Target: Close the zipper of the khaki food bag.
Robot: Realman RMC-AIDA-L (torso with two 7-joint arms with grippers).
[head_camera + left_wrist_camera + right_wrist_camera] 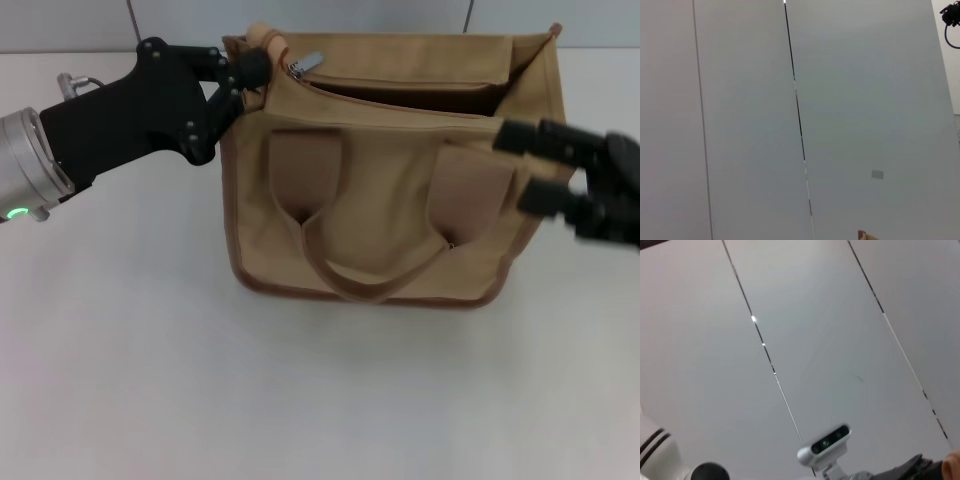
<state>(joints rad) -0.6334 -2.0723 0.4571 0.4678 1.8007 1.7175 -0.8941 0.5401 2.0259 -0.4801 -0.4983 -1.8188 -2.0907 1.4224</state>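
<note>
A khaki food bag (390,200) stands on a white tabletop (300,400) with its top flap only partly closed: the zipper (400,82) runs side to side along the flap, its silver pull tab (306,63) parked at the bag's left end and a dark gap open from there toward the right. The left hand (252,72) is at that top left corner, fingers clenched on the fabric there, just beside the pull tab, which lies a little to its right. The right hand (530,165) hangs at the bag's right edge, fingers spread and holding nothing (it looks slightly clear of the cloth). The left hand is plainly nearer the tab, and closing would likely mean drawing it rightward along the track while one hand steadies the bag.
</note>
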